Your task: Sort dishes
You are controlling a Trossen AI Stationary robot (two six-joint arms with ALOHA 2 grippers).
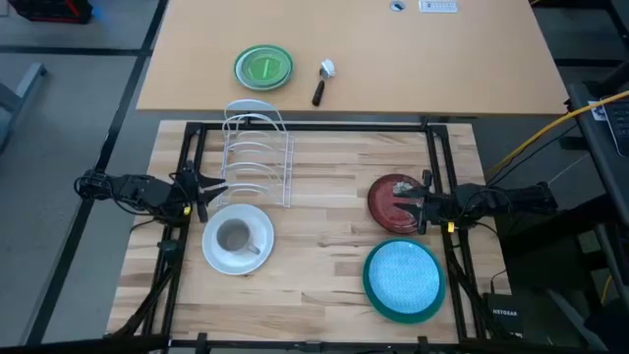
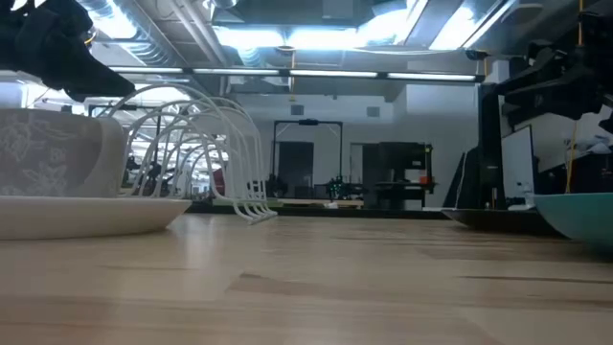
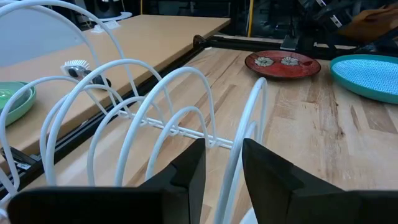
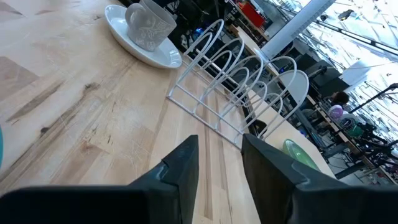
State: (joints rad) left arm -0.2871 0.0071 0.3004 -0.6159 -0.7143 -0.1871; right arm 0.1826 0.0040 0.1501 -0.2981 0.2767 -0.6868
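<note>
Wire rack [image 1: 257,149] holds one white plate, grey mug [image 1: 234,237] on white plate [image 1: 257,221] beside it, other plates farther off. Left tool [image 3: 222,165] and right tool [image 4: 219,163] both slightly parted, holding nothing.

1. White plate [image 2: 86,213], low view: cut off by the left edge; only its right part shows.
2. Grey mug [image 2: 57,153], low view: its left side runs out of the picture.
3. Teal plate [image 2: 579,213], low view: cut off at the right edge; only a rim section shows.
4. Dark red patterned plate [image 1: 393,202], high view: its right side is hidden under the right gripper [image 1: 425,205].
5. Light blue plate [image 3: 370,73], left wrist view: cut off at the right edge.
6. Small dark-handled object [image 1: 322,81] on the far table: too small to identify.
7. Green plate [image 3: 13,102], left wrist view: cut off at the edge, partly behind the wire rack [image 3: 155,118].
</note>
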